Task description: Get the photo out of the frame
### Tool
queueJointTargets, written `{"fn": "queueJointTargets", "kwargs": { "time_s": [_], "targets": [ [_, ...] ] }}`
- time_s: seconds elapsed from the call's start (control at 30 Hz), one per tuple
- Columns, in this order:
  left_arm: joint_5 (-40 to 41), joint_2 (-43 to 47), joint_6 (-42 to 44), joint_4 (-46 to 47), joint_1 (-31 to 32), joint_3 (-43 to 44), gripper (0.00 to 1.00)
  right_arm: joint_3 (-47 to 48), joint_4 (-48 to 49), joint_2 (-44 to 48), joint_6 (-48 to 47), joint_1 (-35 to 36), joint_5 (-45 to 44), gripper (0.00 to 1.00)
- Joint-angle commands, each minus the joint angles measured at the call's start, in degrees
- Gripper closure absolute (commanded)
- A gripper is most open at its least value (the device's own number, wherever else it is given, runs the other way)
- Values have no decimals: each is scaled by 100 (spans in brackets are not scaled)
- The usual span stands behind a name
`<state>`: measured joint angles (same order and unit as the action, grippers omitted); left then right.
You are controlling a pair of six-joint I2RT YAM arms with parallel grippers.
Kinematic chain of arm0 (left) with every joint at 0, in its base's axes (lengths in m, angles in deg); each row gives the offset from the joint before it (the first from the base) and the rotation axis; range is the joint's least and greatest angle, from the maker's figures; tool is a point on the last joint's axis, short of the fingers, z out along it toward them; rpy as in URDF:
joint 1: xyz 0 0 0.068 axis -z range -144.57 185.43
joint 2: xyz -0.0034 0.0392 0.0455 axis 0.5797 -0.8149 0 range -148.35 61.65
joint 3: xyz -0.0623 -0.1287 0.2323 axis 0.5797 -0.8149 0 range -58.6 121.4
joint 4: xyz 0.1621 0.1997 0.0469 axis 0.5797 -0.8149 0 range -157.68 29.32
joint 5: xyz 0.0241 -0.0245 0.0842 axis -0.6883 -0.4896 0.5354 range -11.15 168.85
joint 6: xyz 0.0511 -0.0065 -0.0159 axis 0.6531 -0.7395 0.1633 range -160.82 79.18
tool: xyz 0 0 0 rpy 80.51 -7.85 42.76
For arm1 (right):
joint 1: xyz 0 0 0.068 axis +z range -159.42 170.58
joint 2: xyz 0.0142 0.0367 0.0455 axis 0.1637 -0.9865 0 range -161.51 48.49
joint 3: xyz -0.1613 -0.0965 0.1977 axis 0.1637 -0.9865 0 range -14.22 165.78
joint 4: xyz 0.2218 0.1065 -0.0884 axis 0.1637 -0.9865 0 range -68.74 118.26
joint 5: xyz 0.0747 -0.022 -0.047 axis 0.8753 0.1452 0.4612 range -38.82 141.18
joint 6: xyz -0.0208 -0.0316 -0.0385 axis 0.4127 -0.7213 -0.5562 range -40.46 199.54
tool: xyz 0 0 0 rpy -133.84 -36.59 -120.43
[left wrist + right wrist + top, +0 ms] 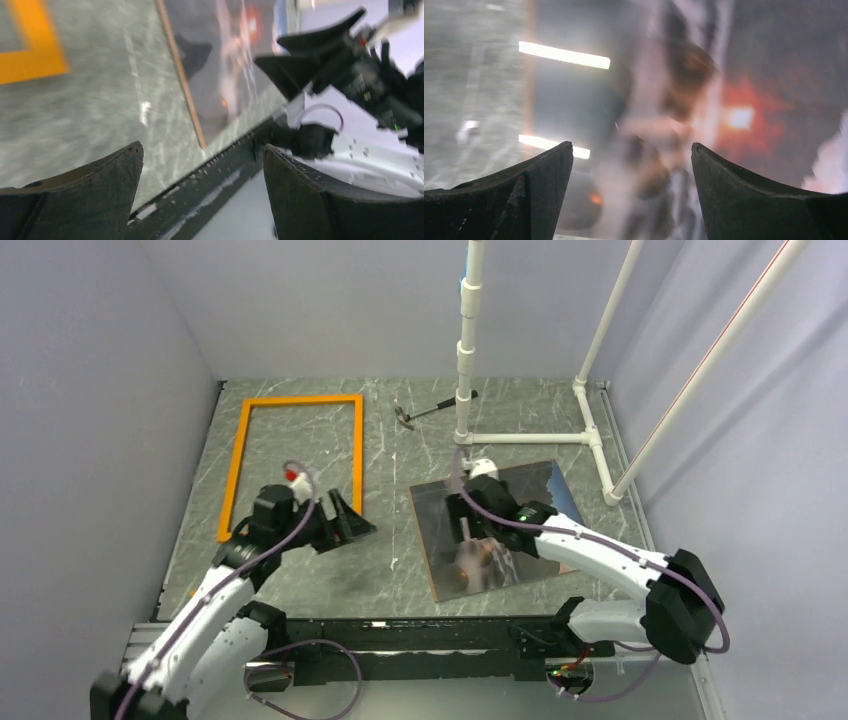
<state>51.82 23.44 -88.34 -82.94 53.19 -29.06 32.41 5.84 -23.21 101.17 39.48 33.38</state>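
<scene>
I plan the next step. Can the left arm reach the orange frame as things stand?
Probably yes. The frame lies flat beside the open left gripper, with nothing between them. The gripper faces the photo, so it must turn first.

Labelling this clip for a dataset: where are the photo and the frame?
the photo (440, 530): top external view, bare left part of the print.
the frame (305, 399): top external view, middle of its far orange bar.

A small hammer is lying at the back of the grey marbled surface, just beside the upright post of a white pipe stand that is resting its base pipes to the right, while a black rail is running along the near edge.
</scene>
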Motion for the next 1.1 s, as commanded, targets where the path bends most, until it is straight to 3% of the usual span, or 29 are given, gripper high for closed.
{"fn": "queueJointTargets", "kwargs": {
  "time_s": [0.0,0.13,0.3,0.4,0.47,0.73,1.07],
  "targets": [
    [-544,-1118,-288,1747,963,135,8,-438,-583,719,1078,-1044,-12,10],
    [-61,-2189,-408,2363,1815,163,9,-510,-682,760,1044,-2266,588,9],
    [525,-2824,-1065,3764,2340,-345,11,-654,-635,740,1276,-3672,1134,9],
    [749,-3166,-1192,3982,2536,-382,11,-911,-360,896,1525,-4649,1594,9],
    [888,-3373,-1136,3887,2648,-303,10,-968,-276,986,1672,-5122,1337,8],
    [718,-3964,-1244,4306,2733,-286,10,-902,241,787,1859,-5619,-390,5],
    [379,-4263,-1372,4919,2738,-481,9,-752,848,-460,1637,-6287,-450,2]
  ]
}}
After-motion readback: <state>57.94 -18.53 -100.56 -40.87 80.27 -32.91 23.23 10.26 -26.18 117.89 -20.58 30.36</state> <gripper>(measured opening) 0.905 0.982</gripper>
